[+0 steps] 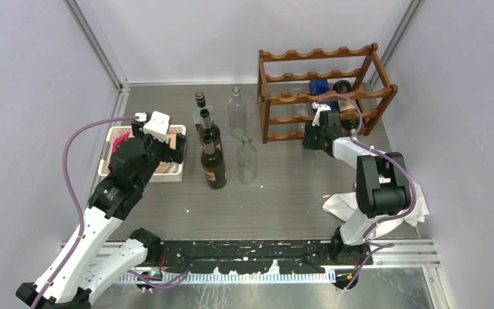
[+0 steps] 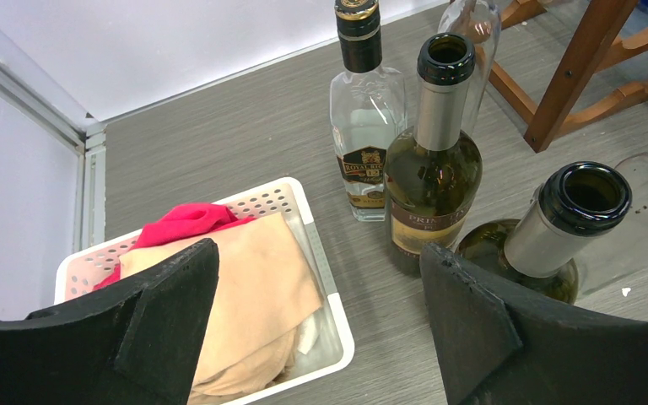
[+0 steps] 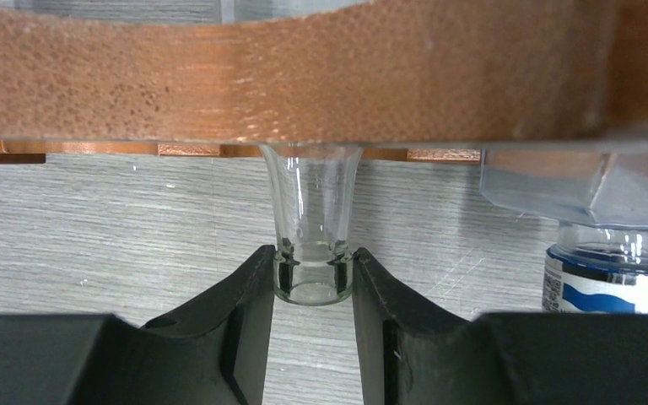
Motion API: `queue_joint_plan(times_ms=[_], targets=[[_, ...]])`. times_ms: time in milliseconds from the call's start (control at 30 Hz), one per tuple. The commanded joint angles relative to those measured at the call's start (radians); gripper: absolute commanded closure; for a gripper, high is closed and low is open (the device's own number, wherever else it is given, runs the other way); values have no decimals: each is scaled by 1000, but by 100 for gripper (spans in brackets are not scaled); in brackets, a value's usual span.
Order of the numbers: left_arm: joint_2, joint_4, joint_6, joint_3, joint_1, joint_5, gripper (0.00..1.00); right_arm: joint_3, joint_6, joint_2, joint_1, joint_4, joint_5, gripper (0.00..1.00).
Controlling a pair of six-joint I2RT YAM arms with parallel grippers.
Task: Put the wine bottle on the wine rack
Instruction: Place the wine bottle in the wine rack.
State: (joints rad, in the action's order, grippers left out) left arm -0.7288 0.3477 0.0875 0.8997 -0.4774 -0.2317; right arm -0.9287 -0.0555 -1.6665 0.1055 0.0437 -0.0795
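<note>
1. grey wood-grain table (image 1: 283,193); both arms bolted at its near edge.
2. wine rack (image 1: 289,98), reddish-brown with wavy rails, stands at the far right of the table. a blue-labelled bottle (image 1: 320,87) lies in it.
3. white basket (image 2: 325,270) at the left, holding a tan cloth (image 2: 253,287) over a red cloth (image 2: 186,221).
4. white cloth (image 1: 338,205) crumpled near the right arm's base.
5. standing group mid-table: two dark green bottles (image 1: 215,167), a labelled clear bottle with a black cap (image 2: 364,126), and two plain clear bottles (image 1: 247,161).
6. left gripper (image 2: 319,249): fingers wide apart, nothing between them, hanging over the basket's right side just beside the green bottles.
7. right gripper (image 3: 312,253): at the rack's lower front, fingers clamped on the neck of the wine bottle (image 3: 312,194).
8. wine bottle: clear glass, lying with its body running under a rack rail and its mouth toward the gripper. the wrist view hides which tier.
</note>
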Motion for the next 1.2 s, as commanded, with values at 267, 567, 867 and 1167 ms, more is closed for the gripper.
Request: queue_joint_plan(times_ms=[267,567,867,1167], targets=[[5,-65,11,4,3,9,12,-27,22,-25,40,-21,145,92],[8,-65,11,4,3,9,12,-16,28,-38,52,-25,173,94],[6,-66,9,4,3,12,12,-7,68,-28,74,-39,216,95],[4,-66,9,2,3,11,12,-16,171,-14,142,-86,340,96]])
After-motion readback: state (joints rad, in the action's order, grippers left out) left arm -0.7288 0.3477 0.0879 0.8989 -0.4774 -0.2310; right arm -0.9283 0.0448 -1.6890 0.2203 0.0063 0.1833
